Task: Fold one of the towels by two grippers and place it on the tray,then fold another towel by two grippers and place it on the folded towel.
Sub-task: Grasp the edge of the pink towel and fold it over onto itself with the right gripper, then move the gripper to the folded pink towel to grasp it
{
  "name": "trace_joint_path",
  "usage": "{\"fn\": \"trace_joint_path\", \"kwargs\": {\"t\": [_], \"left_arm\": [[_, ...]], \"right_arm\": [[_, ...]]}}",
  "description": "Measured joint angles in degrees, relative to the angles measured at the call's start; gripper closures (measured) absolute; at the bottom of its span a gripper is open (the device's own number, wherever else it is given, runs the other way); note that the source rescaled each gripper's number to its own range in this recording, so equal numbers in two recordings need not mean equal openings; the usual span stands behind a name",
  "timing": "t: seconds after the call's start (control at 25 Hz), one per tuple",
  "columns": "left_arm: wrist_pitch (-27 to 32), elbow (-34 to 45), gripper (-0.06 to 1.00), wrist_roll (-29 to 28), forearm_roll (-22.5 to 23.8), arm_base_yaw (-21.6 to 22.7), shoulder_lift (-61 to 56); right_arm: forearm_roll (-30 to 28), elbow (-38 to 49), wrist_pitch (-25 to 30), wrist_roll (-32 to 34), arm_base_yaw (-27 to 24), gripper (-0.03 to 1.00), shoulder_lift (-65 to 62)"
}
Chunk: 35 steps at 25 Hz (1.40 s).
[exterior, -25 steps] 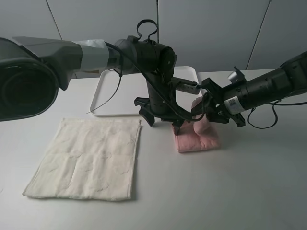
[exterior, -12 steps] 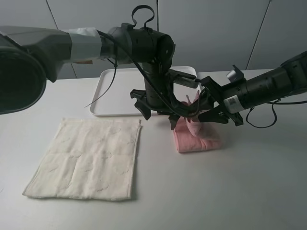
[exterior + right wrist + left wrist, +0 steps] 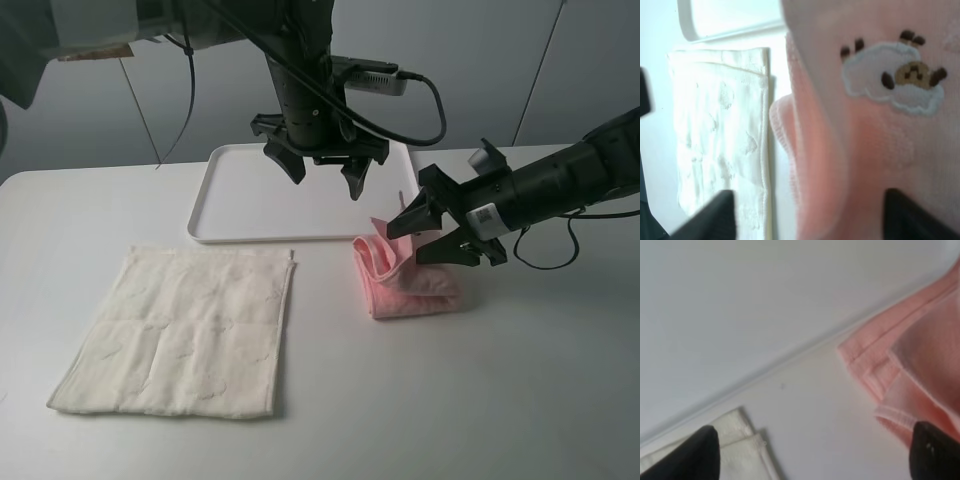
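Overall, tabletop [image 3: 500, 400]: plain white, carrying the tray and both towels.
tray [image 3: 240, 195]: white, rectangular with rounded corners and a low rim, lying at the far side with nothing on it.
cream towel [image 3: 185, 335]: spread flat in front of the tray's left part, its far edge near the tray's near rim. It lies well left of both sets of jaws and touches neither. Roughly square, with faint fold creases and an embossed pattern.
pink towel [image 3: 420, 290]: on the tabletop just off the tray's near right corner, not on the tray. It sits directly before and under the right jaws, and below and to the right of the left jaws. It is folded into a small thick bundle, pale pink terry with stitched hems, and one corner flap stands up loosely towards the right jaws.
left gripper [image 3: 325, 182]: raised high over the tray's near edge, pointing down, jaws spread wide with nothing between them.
right gripper [image 3: 407, 247]: low at the pink towel's far side, jaws spread apart. The raised flap lies between the tips, and no pinch on it shows.
embroidered patch [image 3: 892, 80]: on the pink towel, a pale blue cloud shape with a small brown face and dark marks.
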Motion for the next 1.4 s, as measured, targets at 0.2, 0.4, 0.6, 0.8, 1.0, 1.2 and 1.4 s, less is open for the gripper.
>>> {"fn": "trace_joint_path", "kwargs": {"t": [0.2,0.4,0.6,0.8,1.0,1.2,1.4], "left_arm": [[0.97,-2.93,-0.03,0.35,-0.26,1.31,-0.03],[1.18,-3.77,-0.03,0.44,-0.15,3.41,-0.03],[1.29,-3.77,-0.03,0.44,0.83,3.65,-0.03],[1.29,-3.77,-0.03,0.57,1.53,3.65,-0.03],[1.29,-3.77,-0.03,1.42,1.58,3.65,-0.03],[1.29,-3.77,-0.03,1.76,1.35,3.65,-0.03],[1.29,-3.77,-0.03,1.89,1.35,3.65,-0.03]], "right_arm": [[0.2,0.0,0.28,-1.32,0.0,0.2,-0.21],[0.2,0.11,-1.94,-2.91,0.0,0.42,-3.75],[-2.27,0.11,-9.15,-2.56,0.0,0.36,-5.7],[-11.86,-0.91,-13.94,4.25,0.0,0.35,-5.82],[-26.61,-6.07,-14.18,17.41,0.0,0.35,-5.24],[-33.4,-12.37,-6.93,23.03,0.0,0.35,1.07],[-35.56,-14.25,-4.43,23.46,0.0,0.35,4.74]]}}
